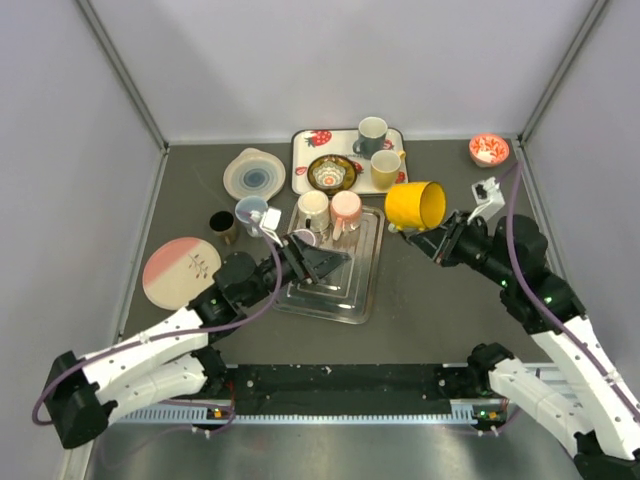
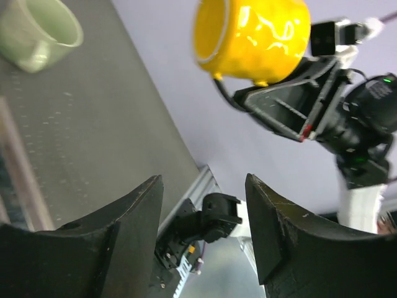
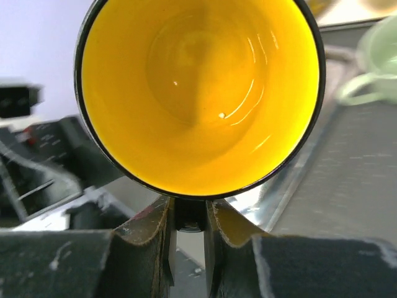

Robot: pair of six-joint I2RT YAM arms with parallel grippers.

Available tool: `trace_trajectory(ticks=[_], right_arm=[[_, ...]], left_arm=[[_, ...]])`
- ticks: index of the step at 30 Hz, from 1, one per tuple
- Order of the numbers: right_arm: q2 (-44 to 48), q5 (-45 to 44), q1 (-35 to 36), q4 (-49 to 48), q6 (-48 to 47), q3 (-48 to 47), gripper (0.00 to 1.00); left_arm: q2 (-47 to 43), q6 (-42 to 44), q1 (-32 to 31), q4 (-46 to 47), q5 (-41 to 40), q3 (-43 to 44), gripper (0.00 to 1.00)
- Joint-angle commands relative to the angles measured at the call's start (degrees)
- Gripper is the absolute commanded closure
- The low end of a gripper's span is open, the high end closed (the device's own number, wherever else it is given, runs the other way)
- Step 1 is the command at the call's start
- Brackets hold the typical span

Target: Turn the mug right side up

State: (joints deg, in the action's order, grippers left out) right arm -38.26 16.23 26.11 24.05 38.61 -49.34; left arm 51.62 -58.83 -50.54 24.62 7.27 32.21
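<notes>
The yellow mug [image 1: 415, 204] is off the table, tipped on its side, with its mouth toward the right wrist camera, which looks into its glossy inside [image 3: 198, 93]. My right gripper [image 1: 415, 234] is shut on the mug's dark handle just below the rim [image 3: 189, 217]. The left wrist view shows the mug [image 2: 251, 37] from outside, held up by the right gripper [image 2: 282, 108]. My left gripper [image 1: 325, 262] is open and empty over the metal tray [image 1: 345, 300], its jaws wide apart [image 2: 205, 230].
A white mug [image 1: 313, 208] and a pink mug [image 1: 346, 208] stand at the metal tray's far end. Behind is a strawberry tray [image 1: 300, 150] with two mugs and a bowl. Plates [image 1: 254, 175] [image 1: 180, 270], small cups [image 1: 223, 227] and a red bowl [image 1: 489, 150] lie around.
</notes>
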Motion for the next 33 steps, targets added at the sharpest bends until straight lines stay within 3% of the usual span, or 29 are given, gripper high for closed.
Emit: trace_trajectory(ticks=[1,4,7,11,16,25,33], right_arm=[[-6.45,-24.17,-0.09,15.04,-12.76,-13.30,1.00],[-10.24,-33.49,-0.36,18.04,-15.23,-16.30,1.00],[-17.00,-37.22,-3.94,18.75,-16.64,-18.76,1.00],[-27.71,-35.66,-11.76,18.14,-16.55,-21.93,1.00],[-36.43,-33.99,-15.29,15.85,-17.96,-24.48,1.00],[-49.35,-30.47,-17.76,13.92,-16.90,-25.89,1.00],[-55.25,-30.46,-17.76,8.74,-16.37,-24.31,1.00]], left_arm=[[-6.52,1.08,1.76,-9.84,-6.82,-0.92,0.41],[-9.86,3.19,2.12,-17.31,-11.92,0.13,0.41],[-11.97,6.00,2.20,-24.08,-15.26,2.15,0.42],[-13.47,8.64,2.20,-32.52,-18.86,4.97,0.43],[-14.96,9.61,2.29,-39.90,-22.12,5.85,0.44],[-16.11,11.01,2.47,-44.75,-25.28,5.50,0.44],[-16.72,11.19,2.47,-46.59,-25.29,4.53,0.44]])
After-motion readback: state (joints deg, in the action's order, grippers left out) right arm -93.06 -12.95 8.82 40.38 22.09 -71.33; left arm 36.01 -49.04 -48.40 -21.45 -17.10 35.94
